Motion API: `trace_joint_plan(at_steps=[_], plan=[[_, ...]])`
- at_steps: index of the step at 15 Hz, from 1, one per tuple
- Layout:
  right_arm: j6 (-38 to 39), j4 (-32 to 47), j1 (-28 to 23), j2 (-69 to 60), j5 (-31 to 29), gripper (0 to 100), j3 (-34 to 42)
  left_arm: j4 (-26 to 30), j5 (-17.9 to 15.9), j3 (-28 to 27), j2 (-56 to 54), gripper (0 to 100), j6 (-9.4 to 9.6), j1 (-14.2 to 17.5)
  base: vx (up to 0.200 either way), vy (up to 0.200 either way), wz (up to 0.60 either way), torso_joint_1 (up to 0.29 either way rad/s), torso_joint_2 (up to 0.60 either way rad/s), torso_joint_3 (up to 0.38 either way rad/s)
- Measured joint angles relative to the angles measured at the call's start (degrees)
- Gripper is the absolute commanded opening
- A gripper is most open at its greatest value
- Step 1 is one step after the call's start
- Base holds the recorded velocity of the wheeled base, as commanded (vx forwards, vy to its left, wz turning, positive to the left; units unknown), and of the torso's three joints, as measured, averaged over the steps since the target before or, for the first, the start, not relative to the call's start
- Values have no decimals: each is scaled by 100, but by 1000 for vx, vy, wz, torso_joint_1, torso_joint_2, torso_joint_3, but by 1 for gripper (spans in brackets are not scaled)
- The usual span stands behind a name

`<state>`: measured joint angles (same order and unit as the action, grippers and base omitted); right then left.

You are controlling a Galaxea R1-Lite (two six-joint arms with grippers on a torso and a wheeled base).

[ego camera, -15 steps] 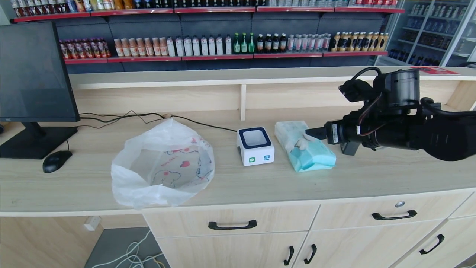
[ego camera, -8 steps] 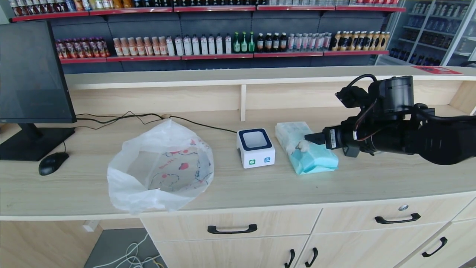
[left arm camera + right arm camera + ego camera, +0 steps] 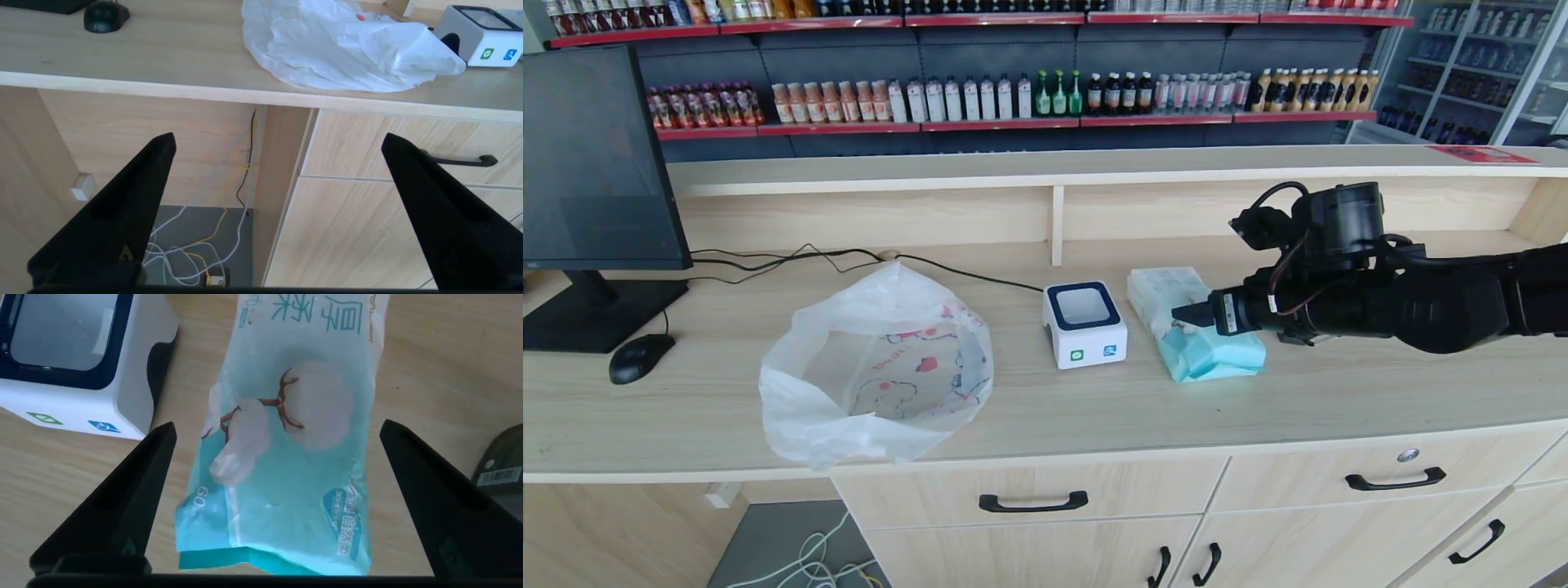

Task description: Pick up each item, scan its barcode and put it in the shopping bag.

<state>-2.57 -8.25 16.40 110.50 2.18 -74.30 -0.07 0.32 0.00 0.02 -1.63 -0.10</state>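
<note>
A pale teal pack of tissues (image 3: 1192,327) (image 3: 286,441) lies flat on the wooden counter (image 3: 1094,400), just right of the small white barcode scanner (image 3: 1084,323) (image 3: 73,363). My right gripper (image 3: 1188,313) (image 3: 274,539) hovers over the middle of the pack, open, with a finger on either side and nothing held. The white shopping bag (image 3: 882,367) (image 3: 343,45) sits open on the counter left of the scanner. My left gripper (image 3: 274,220) hangs open below the counter's front edge, in front of the cabinet.
A monitor (image 3: 596,163) and a black mouse (image 3: 641,358) stand at the counter's left end, with cables (image 3: 792,257) running behind the bag. A raised back ledge (image 3: 1094,175) borders the counter. Drawers with black handles (image 3: 1033,502) lie below.
My right arm has lowered and reached left, bringing its gripper from the pack's right side to over its middle. The head camera shifted slightly at first.
</note>
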Motion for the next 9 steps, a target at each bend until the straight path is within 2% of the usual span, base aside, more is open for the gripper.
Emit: trace_joint_plan(at_steps=[2, 5, 9], plan=[[4, 45, -9, 210, 17, 100, -296, 0, 0, 0, 0, 100, 0, 0, 0, 0, 0, 0, 0, 0], [-5, 574, -59, 450, 28, 100, -602, 2, 0, 0, 0, 100, 0, 5, 0, 0, 0, 0, 0, 0], [0, 645, -83, 614, 41, 100, -751, 0, -2, 0, 0, 100, -2, 2, 0, 0, 0, 0, 0, 0]])
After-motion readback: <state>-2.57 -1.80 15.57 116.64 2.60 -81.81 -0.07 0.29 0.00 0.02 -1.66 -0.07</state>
